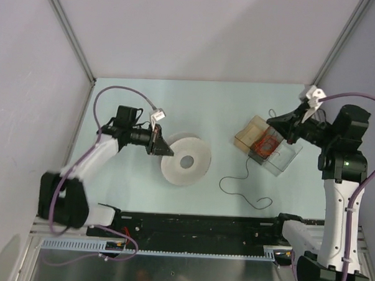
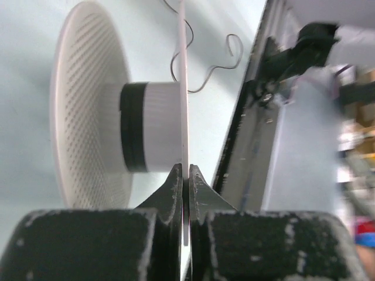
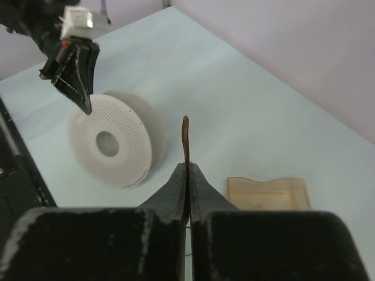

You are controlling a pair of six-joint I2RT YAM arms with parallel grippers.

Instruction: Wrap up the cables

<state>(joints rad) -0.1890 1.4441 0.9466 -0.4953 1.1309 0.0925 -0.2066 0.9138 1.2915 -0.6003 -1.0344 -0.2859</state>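
**Spotter:** What's in hand?

**Me:** My left fingers (image 2: 177,175) are clamped on the thin rim of the white spool (image 2: 155,126), which is tilted with its flat face up at centre-left of the top view. My right fingers (image 3: 183,175) are pressed together on the cable (image 3: 185,132), with its brown tip poking up above them. The rest trails in loose curls across the table (image 1: 145,101), lower middle of the top view, apart from the spool.

**Spotter:** How do you do this well?

**Me:** I'd say hold the spool dead steady and carry the tip to the hub between the flanges. Light tension should stop the slack kinking or snagging the clear trays (image 1: 285,158).

**Spotter:** Anything you can't see?

**Me:** I can follow the cable's run down past the trays, though it's thin. There's a dark band on the hub, and I can't tell whether it's wound cable or tape.
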